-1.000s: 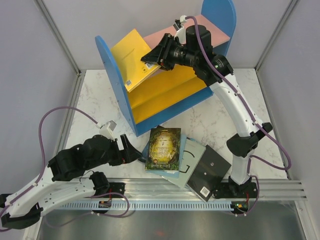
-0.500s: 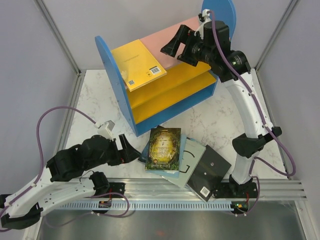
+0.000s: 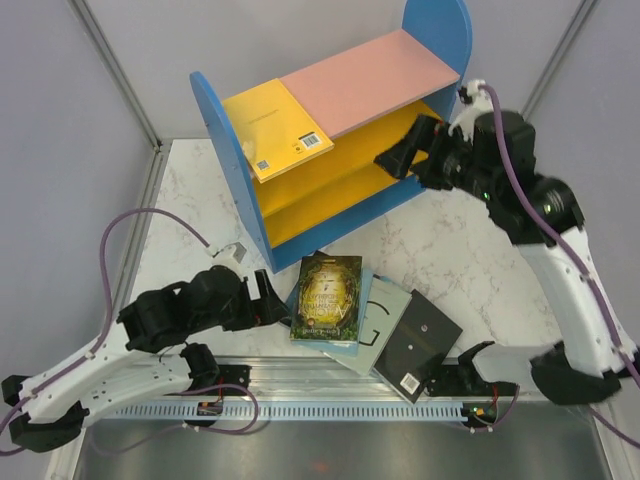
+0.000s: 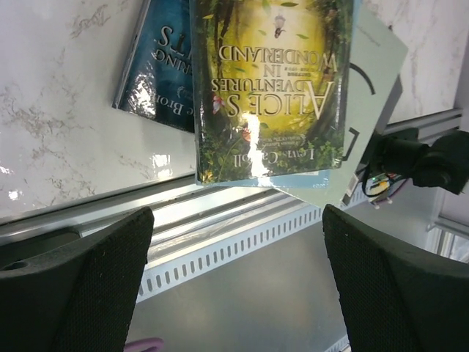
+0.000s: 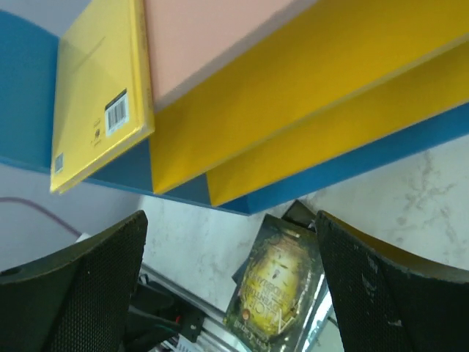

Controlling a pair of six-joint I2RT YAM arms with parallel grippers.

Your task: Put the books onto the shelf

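Yellow book [image 3: 270, 125] on shelf [image 3: 370, 75]; right fingers [image 5: 73, 286] apart, empty. Left fingers [image 4: 80, 286] apart; next, probably grasp green book [image 3: 327, 295] at their three o'clock.

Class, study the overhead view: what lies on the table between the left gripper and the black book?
The top view shows the dark green Alice book, then the pale grey G book, between the left gripper and the black book.

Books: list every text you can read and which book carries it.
"ALICE'S ADVENTURES IN WONDERLAND", upside down: green book.
"Bro", cut off: blue book.
"G": grey book.
Print on yellow book and black book: too small to read.
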